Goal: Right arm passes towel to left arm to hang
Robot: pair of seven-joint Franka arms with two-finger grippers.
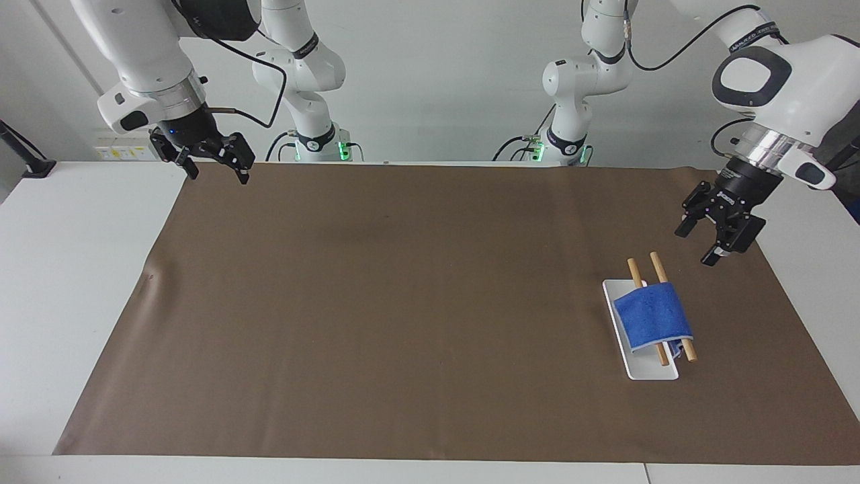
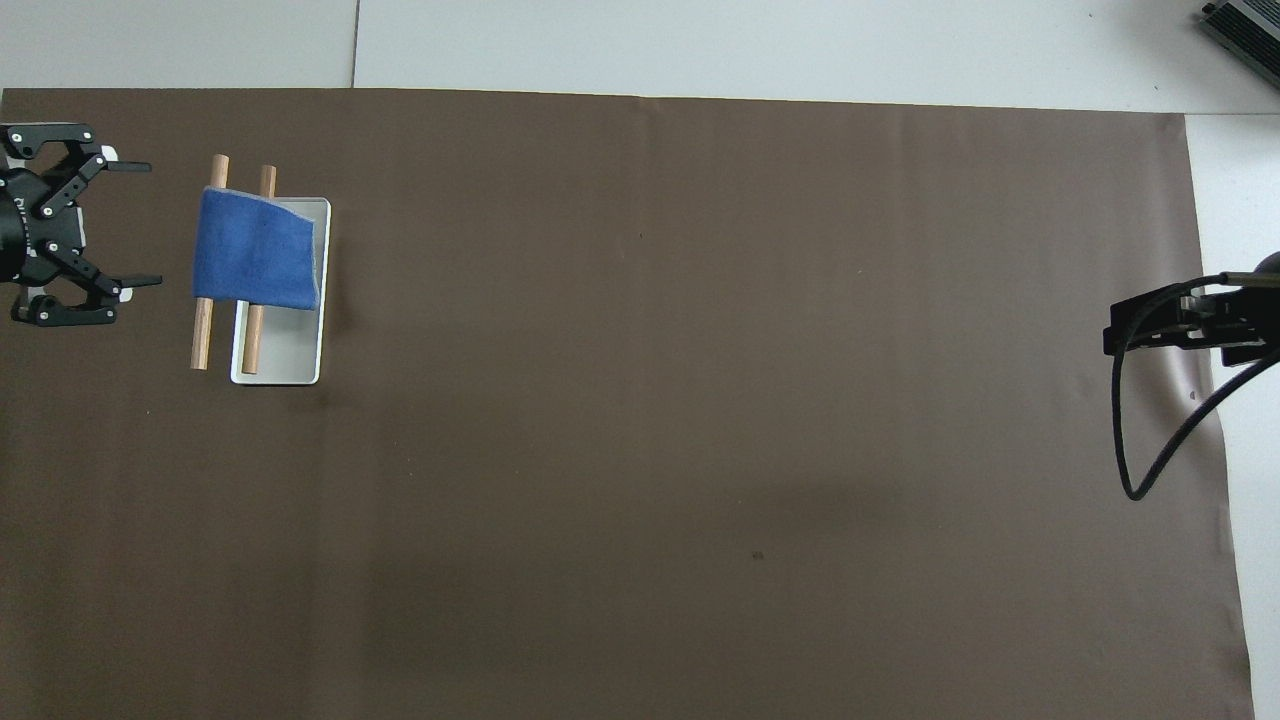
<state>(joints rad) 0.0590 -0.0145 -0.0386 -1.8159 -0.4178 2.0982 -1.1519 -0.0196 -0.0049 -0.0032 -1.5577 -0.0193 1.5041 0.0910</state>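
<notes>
A robotics lab, clearly: two white arms (image 1: 772, 74) bolted at the head of a white table (image 1: 74, 269), green lights glowing at their bases (image 1: 344, 149), cables trailing, a brown mat (image 1: 403, 302) spread flat, bare white wall (image 1: 437, 67).

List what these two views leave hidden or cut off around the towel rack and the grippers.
- Middle of both wooden rods: covered by the blue towel in both views.
- Rod supports on the white base: hidden under the towel.
- Right gripper: overhead view shows only a dark edge-on shape, its arm cut off by the frame edge.
- Left gripper: overhead view shows open fingers, but its wrist is cut off by the frame edge.
</notes>
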